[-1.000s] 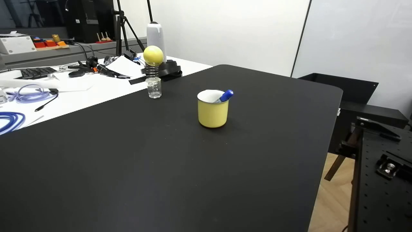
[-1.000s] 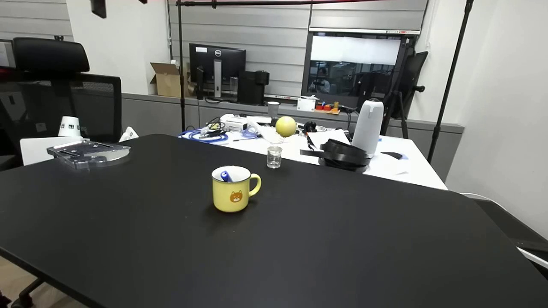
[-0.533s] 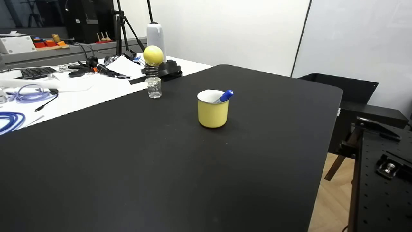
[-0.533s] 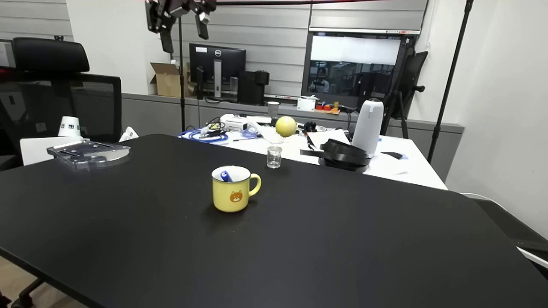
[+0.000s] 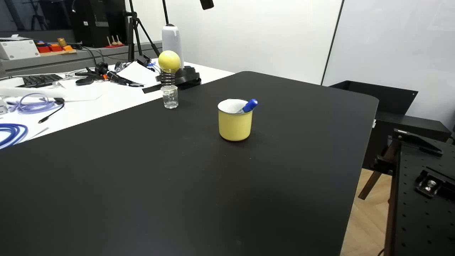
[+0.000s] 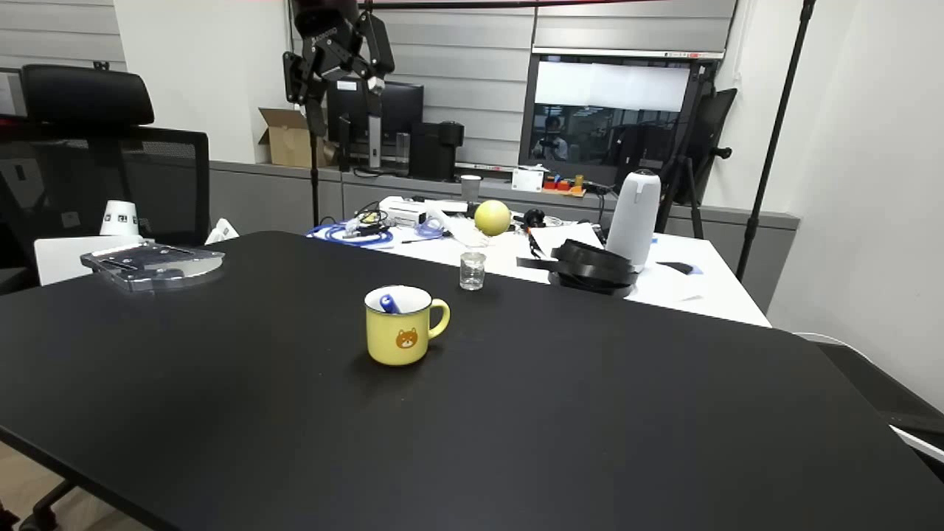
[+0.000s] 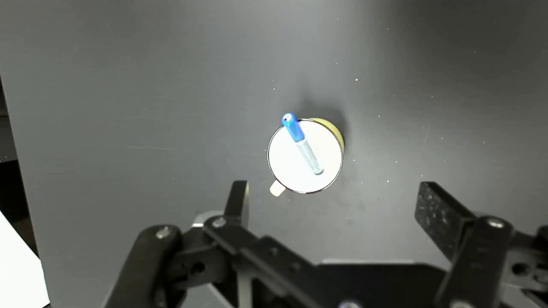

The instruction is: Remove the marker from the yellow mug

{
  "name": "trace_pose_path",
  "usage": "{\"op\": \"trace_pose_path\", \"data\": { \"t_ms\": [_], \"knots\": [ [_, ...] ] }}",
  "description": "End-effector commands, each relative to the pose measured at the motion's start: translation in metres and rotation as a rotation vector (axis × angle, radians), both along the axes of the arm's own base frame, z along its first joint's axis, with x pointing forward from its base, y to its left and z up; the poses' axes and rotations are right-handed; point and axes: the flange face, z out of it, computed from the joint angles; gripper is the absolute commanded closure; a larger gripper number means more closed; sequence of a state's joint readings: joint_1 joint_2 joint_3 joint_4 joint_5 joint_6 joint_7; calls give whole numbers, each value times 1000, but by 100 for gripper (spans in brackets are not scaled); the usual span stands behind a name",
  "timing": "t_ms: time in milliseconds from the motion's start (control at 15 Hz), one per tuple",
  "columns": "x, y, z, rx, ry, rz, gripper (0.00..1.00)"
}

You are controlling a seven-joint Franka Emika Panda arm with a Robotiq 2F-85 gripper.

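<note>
The yellow mug (image 5: 234, 126) stands upright on the black table; it also shows in an exterior view (image 6: 387, 341) with its handle, and in the wrist view (image 7: 293, 173). The blue marker (image 5: 250, 105) leans inside it, its blue cap at the rim. The cap shows in an exterior view (image 6: 389, 303), and the whole marker shows in the wrist view (image 7: 302, 143). My gripper (image 6: 345, 118) is open and empty, high above the table. In the wrist view my open fingers (image 7: 333, 192) are apart, with the mug ahead of them. Only one fingertip shows in an exterior view (image 5: 207, 3).
A clear bottle (image 5: 170, 96) with a yellow ball (image 5: 169, 61) behind it stands near the black table's (image 5: 160, 199) edge. A clear plate-like fixture (image 6: 151, 264) lies at the far left. A white desk (image 5: 81, 106) with cables and a black strap (image 6: 594, 267) adjoins.
My gripper has come down and to the right in an exterior view, remaining open. A fingertip has entered at the top of an exterior view. The mug and marker have not moved.
</note>
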State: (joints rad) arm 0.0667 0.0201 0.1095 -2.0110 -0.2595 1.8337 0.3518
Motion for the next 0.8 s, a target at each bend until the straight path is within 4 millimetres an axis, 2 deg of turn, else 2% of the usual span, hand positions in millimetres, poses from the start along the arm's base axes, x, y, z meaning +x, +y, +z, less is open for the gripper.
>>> {"op": "trace_pose_path", "data": {
  "t_ms": [0, 200, 333, 733],
  "knots": [
    [0, 0, 3, -11, -13, -6, 0],
    [3, -6, -5, -36, -57, 3, 0],
    [5, -12, -17, -34, -73, 16, 0],
    [2, -35, -68, 102, -72, 78, 0]
  ]
}}
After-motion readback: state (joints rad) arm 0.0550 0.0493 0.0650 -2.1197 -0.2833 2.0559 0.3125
